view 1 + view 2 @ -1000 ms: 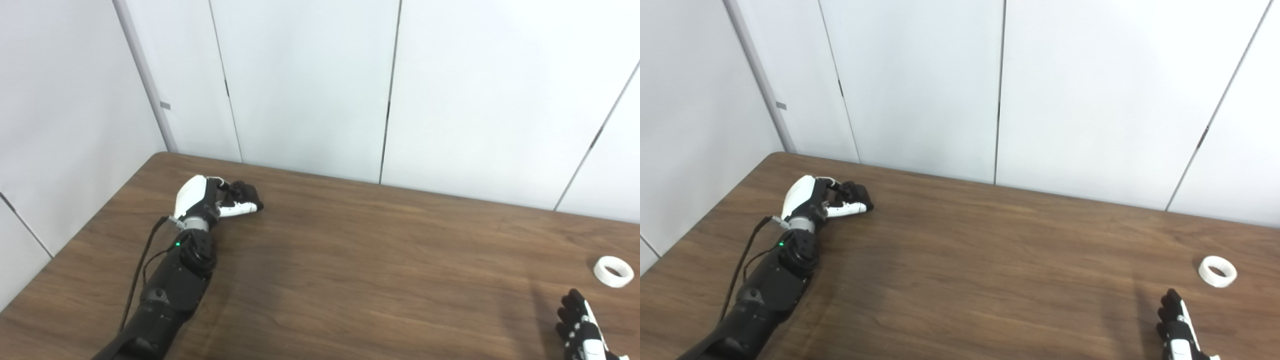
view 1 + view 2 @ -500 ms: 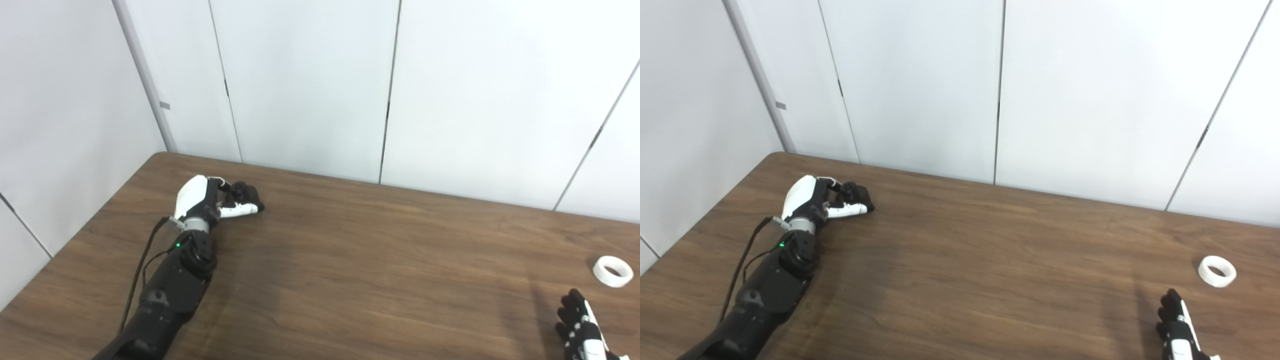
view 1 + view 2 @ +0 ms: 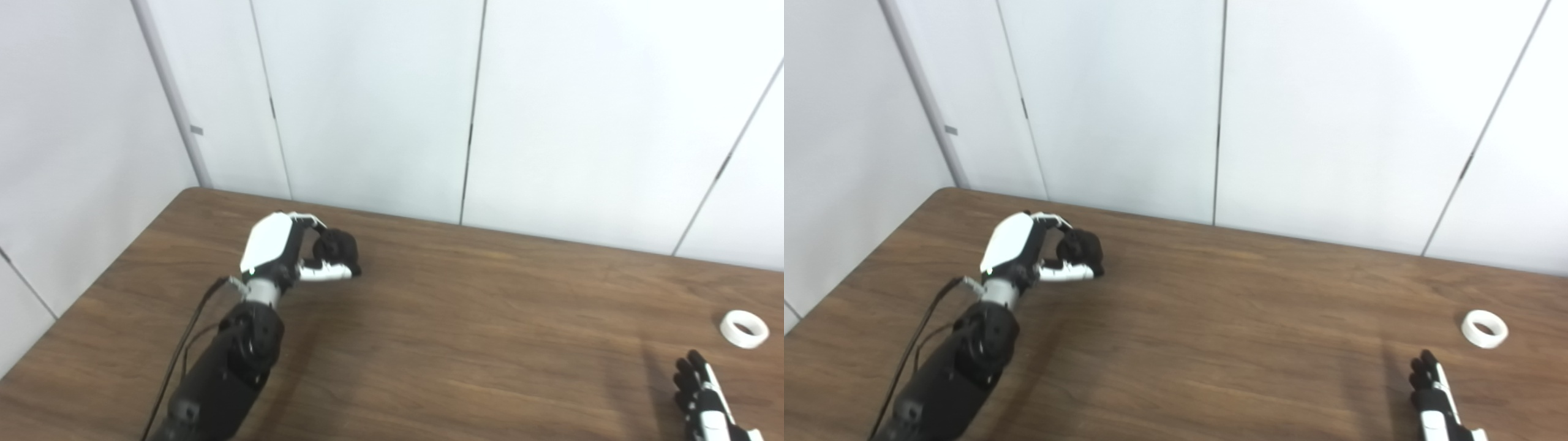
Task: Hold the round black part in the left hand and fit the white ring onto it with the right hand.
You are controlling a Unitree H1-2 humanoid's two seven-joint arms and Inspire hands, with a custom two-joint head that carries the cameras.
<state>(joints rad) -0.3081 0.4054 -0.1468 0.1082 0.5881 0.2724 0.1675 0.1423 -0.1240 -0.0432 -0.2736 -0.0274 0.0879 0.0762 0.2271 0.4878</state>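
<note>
My left hand is over the far left of the wooden table, its fingers and thumb closed around the round black part, which is held up off the surface. The white ring lies flat near the table's right edge. My right hand shows only partly at the bottom right corner, fingers stretched out and apart, holding nothing, a short way in front and left of the ring.
White wall panels stand right behind the table's far edge and along its left side. A black cable runs along my left forearm.
My left hand has lifted the black part off the table and carried it right and toward me. The right hand has barely moved. The camera has shifted slightly.
</note>
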